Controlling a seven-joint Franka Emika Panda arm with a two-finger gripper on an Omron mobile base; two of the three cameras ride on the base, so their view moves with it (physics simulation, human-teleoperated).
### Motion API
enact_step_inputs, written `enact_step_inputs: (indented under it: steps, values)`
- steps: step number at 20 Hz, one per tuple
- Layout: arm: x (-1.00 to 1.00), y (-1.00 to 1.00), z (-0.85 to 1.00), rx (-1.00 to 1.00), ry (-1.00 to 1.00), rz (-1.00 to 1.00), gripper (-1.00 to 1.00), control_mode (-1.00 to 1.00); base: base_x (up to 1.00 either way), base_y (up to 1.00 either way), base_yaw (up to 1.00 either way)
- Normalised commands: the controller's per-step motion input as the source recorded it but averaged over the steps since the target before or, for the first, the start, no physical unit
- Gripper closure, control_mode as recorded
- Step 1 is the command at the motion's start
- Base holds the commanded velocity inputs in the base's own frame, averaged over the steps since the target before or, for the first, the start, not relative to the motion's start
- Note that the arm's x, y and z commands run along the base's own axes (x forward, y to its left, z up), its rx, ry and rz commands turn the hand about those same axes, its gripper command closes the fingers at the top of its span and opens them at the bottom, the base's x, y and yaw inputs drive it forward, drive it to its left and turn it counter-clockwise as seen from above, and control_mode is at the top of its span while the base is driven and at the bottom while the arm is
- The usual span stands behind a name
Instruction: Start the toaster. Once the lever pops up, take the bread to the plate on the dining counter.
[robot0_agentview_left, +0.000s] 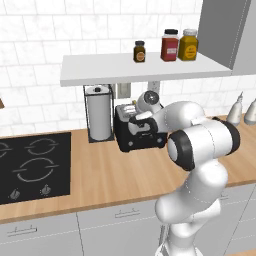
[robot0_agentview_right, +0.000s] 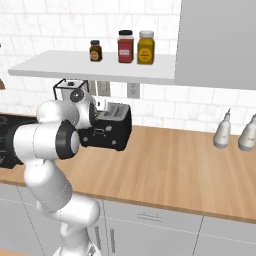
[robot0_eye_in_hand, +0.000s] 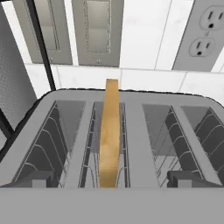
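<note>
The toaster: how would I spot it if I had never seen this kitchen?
Look under the white wall shelf holding three jars. On the wood worktop below stands the toaster, a black box beside the black wire paper-towel holder. A tan bread slice stands in one slot.

1. The arm's wrist covers the front of the toaster in the left base view — its lever is hidden.
2. The bread stands in 1 slot, its lower end hidden.
3. Jar labels — too small to read.
</note>
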Motion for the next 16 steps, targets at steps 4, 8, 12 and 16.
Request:
enact_step_inputs:
  steps: [4, 8, 12, 16]
  values:
    - [0.21, 0.0, -0.09, 0.0, -0.05, 0.0, -1.0, -1.0, 0.0, 0.0, 0.0]
    - [0.23, 0.0, -0.01, 0.01, -0.05, 0.0, -1.0, -1.0, 0.0, 0.0, 0.0]
    - [0.25, 0.0, 0.0, 0.01, -0.03, 0.0, -1.0, -1.0, 0.0, 0.0, 0.0]
    - [0.27, 0.0, -0.02, 0.01, 0.0, 0.0, 1.0, -1.0, 0.0, 0.0, 0.0]
